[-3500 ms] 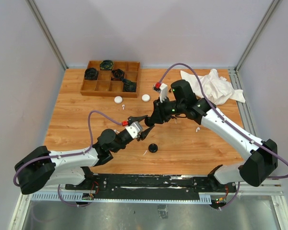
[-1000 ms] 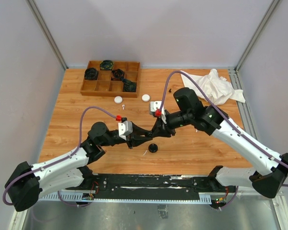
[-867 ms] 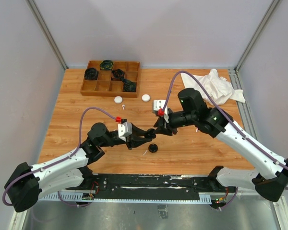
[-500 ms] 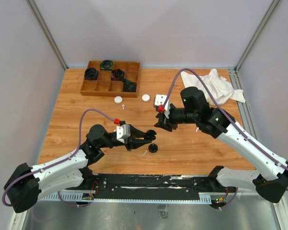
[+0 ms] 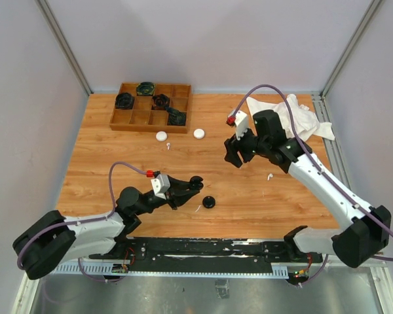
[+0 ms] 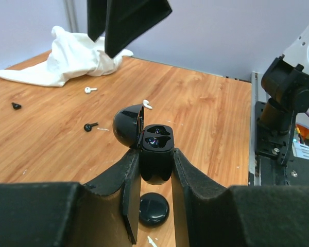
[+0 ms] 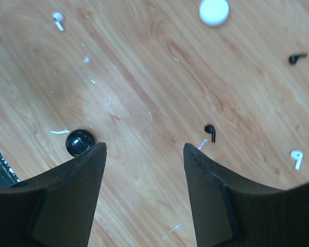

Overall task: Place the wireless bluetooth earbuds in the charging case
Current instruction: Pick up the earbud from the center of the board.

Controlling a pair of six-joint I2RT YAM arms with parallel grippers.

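My left gripper (image 6: 155, 170) is shut on an open black charging case (image 6: 156, 149), held above the table with its lid (image 6: 127, 126) hinged left; its two glossy black wells are empty. In the top view the left gripper (image 5: 191, 185) is front centre. My right gripper (image 7: 144, 154) is open and empty, high over the table; in the top view it (image 5: 231, 159) hangs right of centre. Loose black earbuds (image 7: 210, 132) (image 7: 297, 58) and white earbuds (image 7: 296, 157) (image 7: 57, 18) lie on the wood. A closed black case (image 5: 209, 202) lies under the left gripper.
A wooden tray (image 5: 132, 118) with dark parts stands at the back left. Two white round cases (image 5: 161, 136) (image 5: 199, 133) lie before it. A crumpled white cloth (image 5: 291, 116) lies at the back right.
My right gripper has drawn away from the held case, to the back right, and now stands open. My left gripper has moved to the front and slightly left with the open case.
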